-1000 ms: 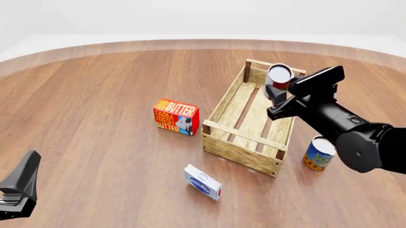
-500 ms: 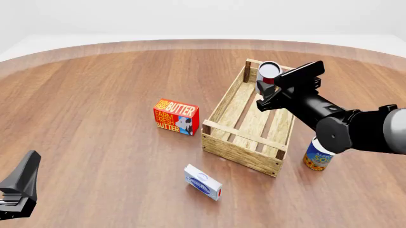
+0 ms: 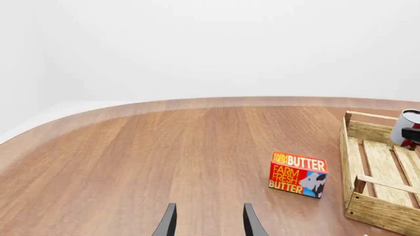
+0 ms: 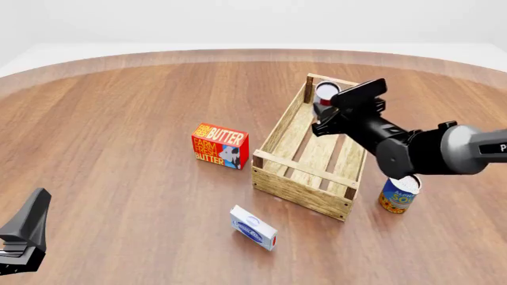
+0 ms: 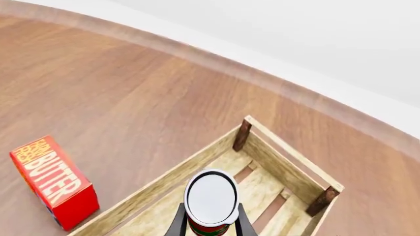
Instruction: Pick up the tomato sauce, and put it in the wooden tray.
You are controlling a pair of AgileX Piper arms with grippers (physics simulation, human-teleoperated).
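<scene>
The tomato sauce (image 4: 326, 91), a small can with a silver top and red label, hangs over the far end of the wooden tray (image 4: 278, 128). My right gripper (image 4: 323, 105) is shut on it. In the right wrist view the can (image 5: 211, 195) sits between the two fingers (image 5: 178, 224), with the tray's slats and far rail (image 5: 288, 150) below it. My left gripper (image 4: 21, 237) rests low at the near left, far from the tray. Its fingers (image 3: 168, 222) stand open on nothing, and from there the can (image 3: 407, 126) shows above the tray (image 3: 379, 214).
A red butter box (image 4: 219, 146) stands left of the tray, also in view as the butter box (image 3: 298, 174) and the butter box (image 5: 56, 181). A small white-and-blue box (image 4: 253, 227) lies in front of the tray. A blue-and-yellow can (image 4: 398, 193) stands by the tray's near right corner.
My right gripper has carried the can leftward, from above the tray's far right corner to over its far end. The left arm has not moved.
</scene>
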